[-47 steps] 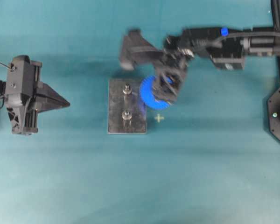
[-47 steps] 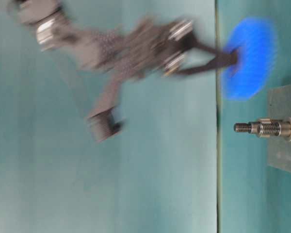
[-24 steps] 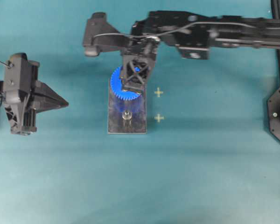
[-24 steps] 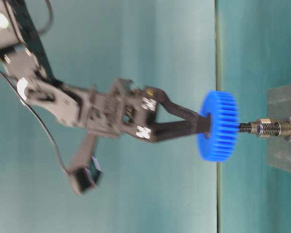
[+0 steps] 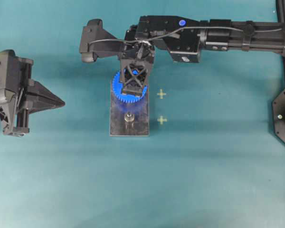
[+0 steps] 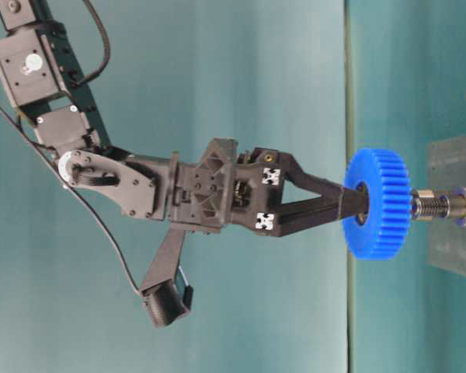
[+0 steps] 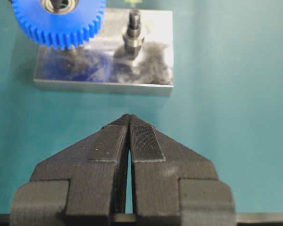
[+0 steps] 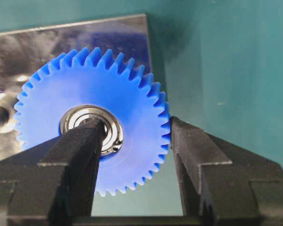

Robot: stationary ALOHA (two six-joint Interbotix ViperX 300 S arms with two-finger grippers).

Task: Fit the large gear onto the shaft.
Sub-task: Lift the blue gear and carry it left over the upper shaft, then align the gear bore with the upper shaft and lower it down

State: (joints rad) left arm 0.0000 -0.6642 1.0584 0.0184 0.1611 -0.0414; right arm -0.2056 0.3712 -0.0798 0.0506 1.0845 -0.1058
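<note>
Nearest us, in the left wrist view, we see the left gripper (image 7: 129,123) with its jaws pressed together on nothing, hanging over the bare teal worktop (image 7: 236,94) and well apart from the work. From overhead the same gripper (image 5: 61,101) sits off to the left, its tip aimed toward the steel plate (image 5: 141,126).

Beyond it we find that grey plate (image 7: 155,56) lying flat, with a free peg (image 7: 133,30) standing upright on it, and the large gear (image 7: 59,23) over the plate's other end.

In the right wrist view the right gripper (image 8: 132,141) has its jaws roughly half spread and clamped on the large gear (image 8: 108,89): one finger (image 8: 73,155) sits over the silver bearing at the hub, the other (image 8: 198,155) against the toothed rim.

At table level we see the gear (image 6: 378,203) face-on to the shaft (image 6: 443,207), whose threaded tip appears to have entered the hub, though we cannot tell how far it has gone on. Overhead, the gear (image 5: 118,90) covers the far peg, while the near peg (image 5: 129,117) stands bare. Two pale cross marks (image 5: 161,94) lie just beside the plate.
</note>
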